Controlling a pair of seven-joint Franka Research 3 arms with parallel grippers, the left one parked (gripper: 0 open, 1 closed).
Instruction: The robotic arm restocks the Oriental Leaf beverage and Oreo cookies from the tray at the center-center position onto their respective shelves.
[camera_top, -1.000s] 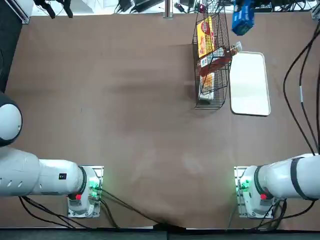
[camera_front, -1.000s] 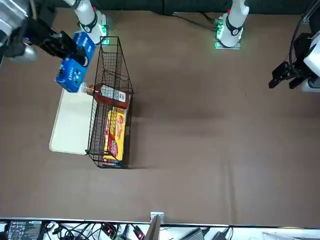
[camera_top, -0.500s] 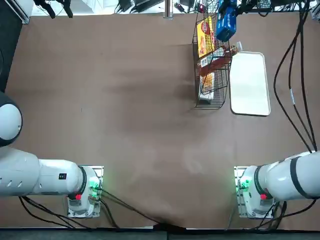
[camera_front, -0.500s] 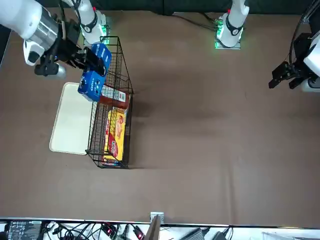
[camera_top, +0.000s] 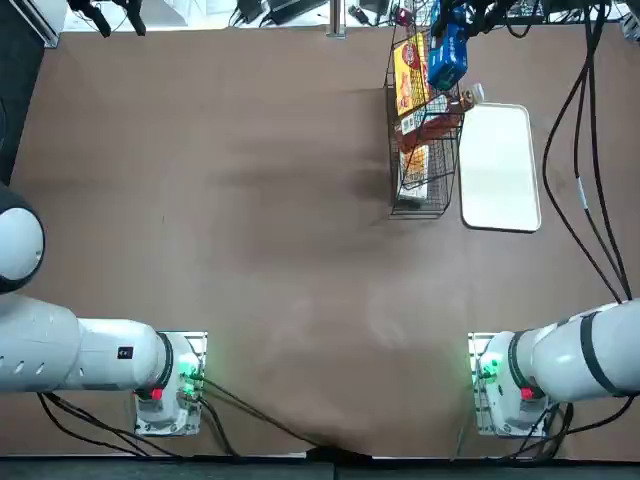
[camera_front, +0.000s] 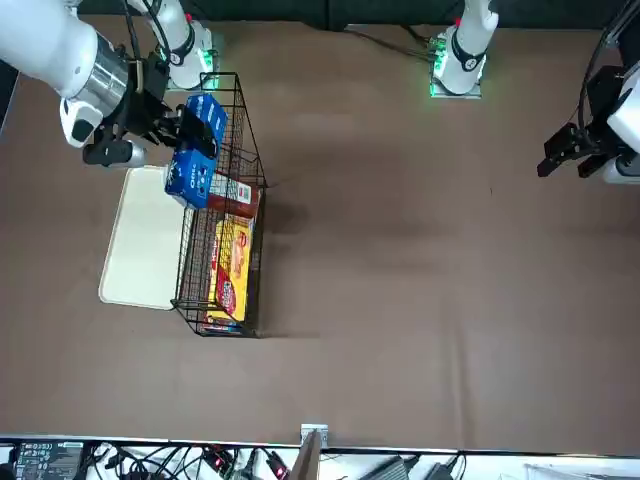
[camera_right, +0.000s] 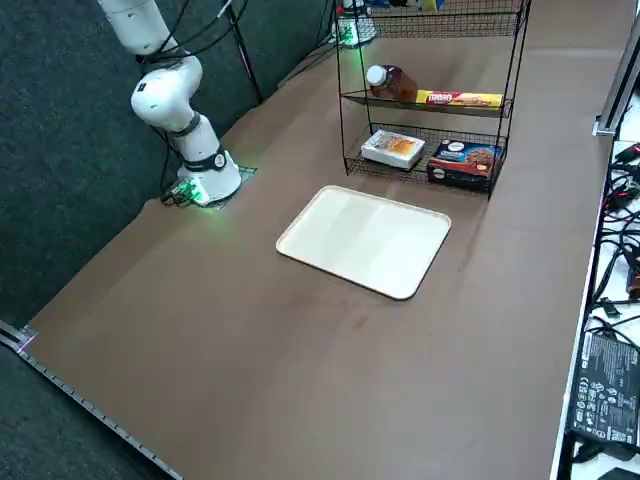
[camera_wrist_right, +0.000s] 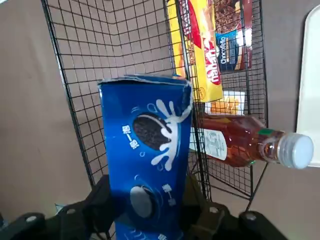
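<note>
The blue Oreo cookies pack (camera_wrist_right: 147, 150) is clamped between my right gripper's (camera_wrist_right: 147, 196) two black fingers, so the gripper is shut on it. In the front view the gripper (camera_front: 178, 125) holds the pack (camera_front: 193, 165) at the top of the black wire shelves (camera_front: 222, 250), on the side next to the tray. The Oriental Leaf beverage (camera_wrist_right: 240, 145) lies on its side on a middle tier (camera_right: 390, 82), its white cap poking out toward the tray. The white tray (camera_top: 498, 165) lies bare beside the rack (camera_top: 420, 140).
On the rack are a long yellow-and-red pack (camera_right: 458, 98) beside the bottle, and a white box (camera_right: 393, 148) and a dark box (camera_right: 462, 160) on the lowest tier. Black cables (camera_top: 580, 130) hang from my arm over the table's right side.
My right gripper has carried the Oreo pack from above the tray's far end sideways to the rack's top, and slightly lower. The bottle and tray have not moved.
</note>
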